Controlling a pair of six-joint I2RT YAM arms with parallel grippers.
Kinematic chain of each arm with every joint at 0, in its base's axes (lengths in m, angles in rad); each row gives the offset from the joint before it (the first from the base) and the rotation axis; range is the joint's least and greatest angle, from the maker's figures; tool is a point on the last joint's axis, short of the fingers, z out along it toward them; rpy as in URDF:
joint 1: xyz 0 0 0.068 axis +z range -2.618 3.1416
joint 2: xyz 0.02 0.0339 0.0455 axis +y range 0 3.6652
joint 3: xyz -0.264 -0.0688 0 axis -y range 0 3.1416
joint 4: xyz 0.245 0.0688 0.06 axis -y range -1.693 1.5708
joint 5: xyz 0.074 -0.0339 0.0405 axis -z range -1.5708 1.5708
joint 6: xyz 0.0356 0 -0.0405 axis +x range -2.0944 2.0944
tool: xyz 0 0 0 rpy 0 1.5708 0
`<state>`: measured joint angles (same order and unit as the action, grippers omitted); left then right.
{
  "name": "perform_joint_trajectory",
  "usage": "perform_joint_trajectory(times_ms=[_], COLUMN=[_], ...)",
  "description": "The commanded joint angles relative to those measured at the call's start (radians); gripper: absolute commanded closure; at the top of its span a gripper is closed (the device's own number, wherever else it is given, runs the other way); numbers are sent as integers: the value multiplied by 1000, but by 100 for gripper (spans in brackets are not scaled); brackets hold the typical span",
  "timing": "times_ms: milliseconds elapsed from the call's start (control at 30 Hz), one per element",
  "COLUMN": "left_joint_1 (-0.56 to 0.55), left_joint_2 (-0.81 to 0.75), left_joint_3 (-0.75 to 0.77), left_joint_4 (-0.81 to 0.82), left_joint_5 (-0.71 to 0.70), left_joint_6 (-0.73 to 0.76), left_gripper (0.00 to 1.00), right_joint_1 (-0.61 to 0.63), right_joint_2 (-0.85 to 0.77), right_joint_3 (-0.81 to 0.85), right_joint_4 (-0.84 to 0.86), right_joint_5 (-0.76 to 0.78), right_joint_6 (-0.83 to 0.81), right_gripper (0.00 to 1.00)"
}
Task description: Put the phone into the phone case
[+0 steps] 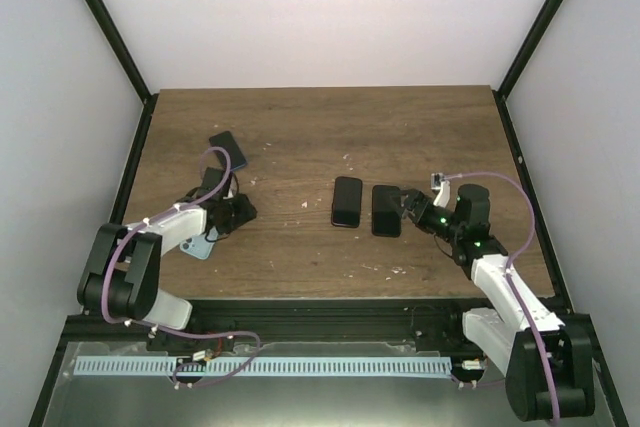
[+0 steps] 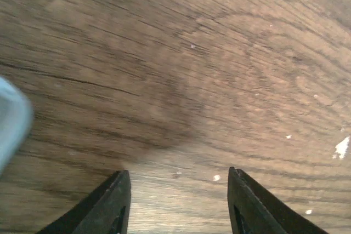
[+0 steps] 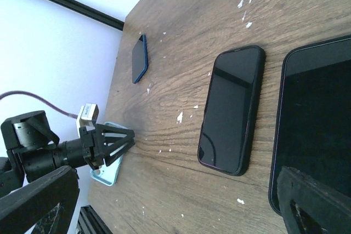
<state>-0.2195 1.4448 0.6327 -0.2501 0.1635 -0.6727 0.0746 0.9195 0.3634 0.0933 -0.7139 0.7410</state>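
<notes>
A black phone (image 1: 386, 210) lies flat at mid-table; it fills the right edge of the right wrist view (image 3: 315, 135). Just left of it lies a second black slab with a thicker rim (image 1: 347, 201), also in the right wrist view (image 3: 230, 110); I cannot tell if it is a phone in a case. My right gripper (image 1: 408, 205) is open at the phone's right edge, one finger (image 3: 312, 204) over the phone's far half. A light blue case (image 1: 200, 244) lies under my left arm. My left gripper (image 1: 238, 213) is open and empty just above bare wood (image 2: 178, 179).
A dark blue phone (image 1: 228, 150) lies at the back left, also in the right wrist view (image 3: 140, 58). The light blue case's corner shows at the left edge of the left wrist view (image 2: 11, 121). Black frame posts stand at the table's sides.
</notes>
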Motion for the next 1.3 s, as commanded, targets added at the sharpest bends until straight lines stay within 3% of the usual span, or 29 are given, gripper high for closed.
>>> perform_joint_trajectory(times_ms=[0, 100, 200, 433, 767, 1267], left_joint_1=[-34, -46, -47, -40, 39, 72], left_joint_2=[47, 50, 41, -51, -26, 71], left_joint_3=[43, 68, 120, 195, 101, 144], left_joint_4=[-18, -33, -96, -297, -241, -258], left_joint_5=[51, 36, 6, -278, -265, -250], left_joint_6=[12, 27, 75, 234, 233, 241], left_gripper=[54, 62, 63, 61, 62, 67], right_joint_1=[-7, -8, -7, -7, -7, -7], right_joint_2=[-23, -27, -23, -18, -7, -27], right_joint_3=[-3, -7, -8, 0, 6, 5], right_joint_4=[-22, -24, -17, -13, -13, -32], right_joint_5=[-17, -14, -17, -21, -42, -31], right_joint_6=[2, 0, 4, 5, 2, -13], right_gripper=[0, 0, 0, 0, 0, 0])
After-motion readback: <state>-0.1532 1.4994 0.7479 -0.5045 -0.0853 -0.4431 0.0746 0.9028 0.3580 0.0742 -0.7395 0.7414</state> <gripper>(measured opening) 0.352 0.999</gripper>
